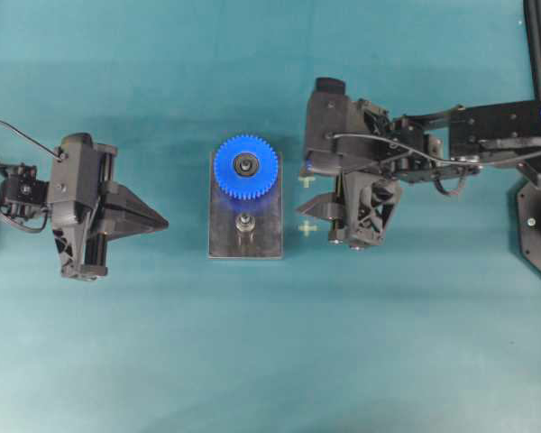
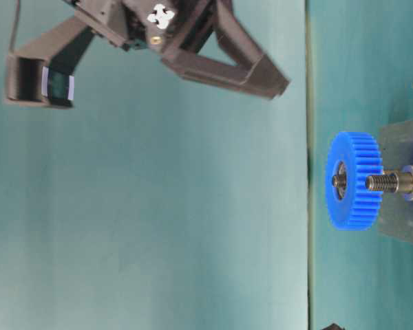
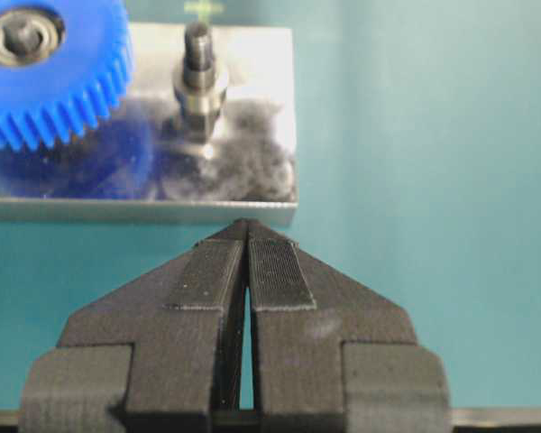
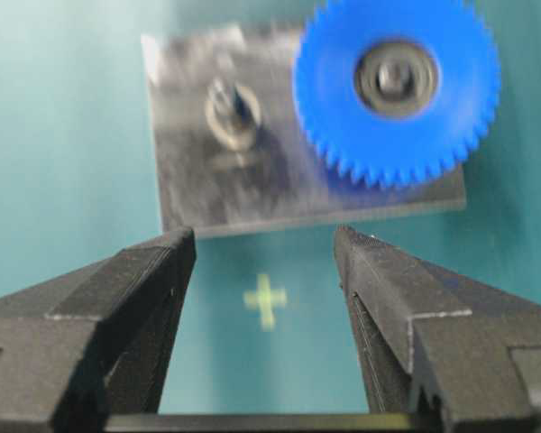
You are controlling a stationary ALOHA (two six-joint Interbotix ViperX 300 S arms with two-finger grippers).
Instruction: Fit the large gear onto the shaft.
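Gear (image 1: pixel 245 167): blue, seated on the plate's (image 1: pixel 245 239) upper pin, frame centre.
Free pin (image 1: pixel 244 223): just below it.
Left gripper (image 1: pixel 159 219): jaws pressed together, empty.
Right gripper (image 1: pixel 307 205): jaws spread, empty.

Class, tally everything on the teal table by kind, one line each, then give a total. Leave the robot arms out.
Blue gear: 1
Grey metal plate: 1
Steel shafts on the plate: 2, one bare, one through the gear
Yellow cross marks: 2
Total: 6
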